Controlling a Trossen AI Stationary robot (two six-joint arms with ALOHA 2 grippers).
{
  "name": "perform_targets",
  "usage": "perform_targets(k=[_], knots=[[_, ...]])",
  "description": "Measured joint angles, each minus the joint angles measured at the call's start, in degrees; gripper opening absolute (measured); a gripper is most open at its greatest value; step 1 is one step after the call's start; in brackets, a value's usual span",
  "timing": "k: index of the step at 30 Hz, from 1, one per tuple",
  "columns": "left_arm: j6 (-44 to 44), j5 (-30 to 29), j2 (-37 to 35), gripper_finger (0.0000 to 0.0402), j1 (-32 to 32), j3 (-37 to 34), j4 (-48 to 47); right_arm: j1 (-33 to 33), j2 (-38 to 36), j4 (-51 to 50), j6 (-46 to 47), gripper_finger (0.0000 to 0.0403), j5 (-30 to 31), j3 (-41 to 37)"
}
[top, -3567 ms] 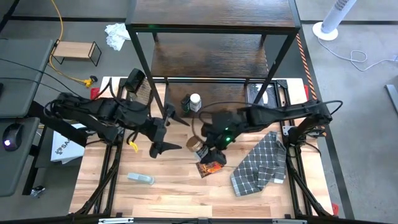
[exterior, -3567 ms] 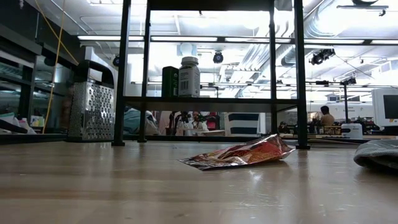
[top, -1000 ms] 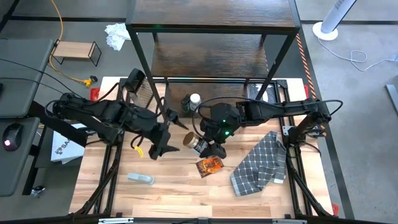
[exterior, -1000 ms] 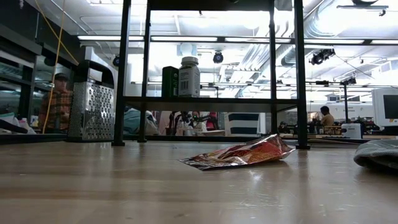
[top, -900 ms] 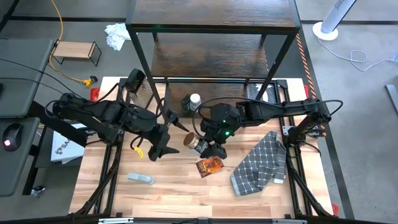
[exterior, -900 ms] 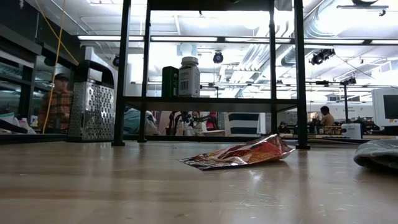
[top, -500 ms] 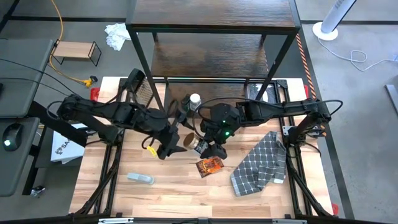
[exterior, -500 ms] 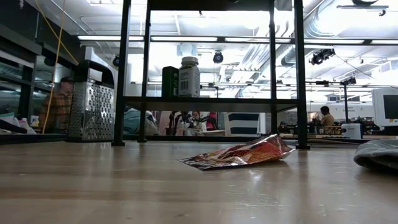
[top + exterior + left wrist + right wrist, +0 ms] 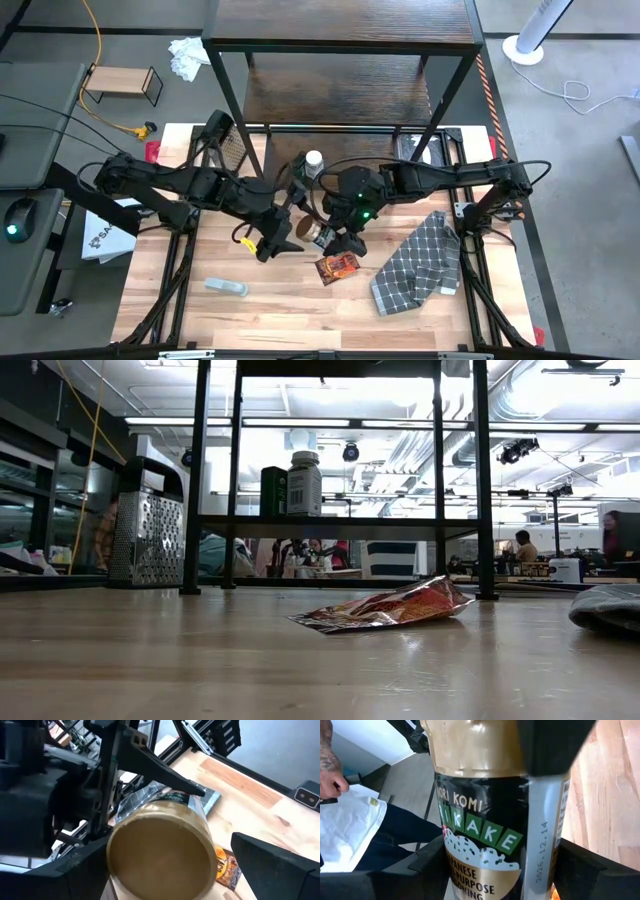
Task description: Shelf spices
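My right gripper (image 9: 332, 238) is shut on the tan-lidded brown jar (image 9: 318, 233), held tilted above the table with its lid toward the table's left. My left gripper (image 9: 294, 230) is open, and its fingers stand on either side of the jar's tan lid (image 9: 160, 852). I cannot tell whether they touch it. The reddish-brown packet (image 9: 338, 266) lies flat on the table under the jar. A white-capped jar (image 9: 313, 162) and a dark jar (image 9: 298, 166) stand on the shelf's (image 9: 340, 100) lowest board, as the low view shows (image 9: 304, 485). My right gripper pinches the jar's labelled body (image 9: 485, 835) between its two fingers (image 9: 432, 867), below the lid. The fingers lie across the jar and slant down from the table's right. The jar is lifted clear, tilted with its lid end raised.
A grey checked cloth (image 9: 420, 262) lies at the right. A clear flat plastic object (image 9: 226, 288) lies near the front left. A metal box grater (image 9: 222, 140) stands by the shelf's left leg. A small light-wood stand (image 9: 122, 82) sits on the floor, off the table.
My left gripper has gone toward the table's right, up to the jar's lid, and stays open. My right gripper and the jar have kept still.
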Motion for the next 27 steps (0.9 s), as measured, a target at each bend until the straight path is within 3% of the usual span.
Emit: perform_targets(k=[9, 16, 25, 27], knots=[[-0.1, 0.1, 0.9, 0.037, 0.0, 0.0, 2.7, 0.0, 0.0, 0.0, 0.0, 0.0264, 0.0, 0.0], [-1.4, 0.2, 1.0, 0.0267, 0.0, 0.0, 2.6, 0.0, 0.0, -0.4, -0.8, 0.0264, -0.6, 0.0], [-4.5, -2.6, -0.6, 0.0267, -1.0, 0.0, -0.8, -0.1, -0.2, 0.8, 3.3, 0.0264, -0.9, 0.0], [-6.2, -4.9, -1.8, 0.0267, -1.9, 0.1, -3.4, -0.2, -0.3, 1.5, 3.5, 0.0283, 0.1, 0.1]])
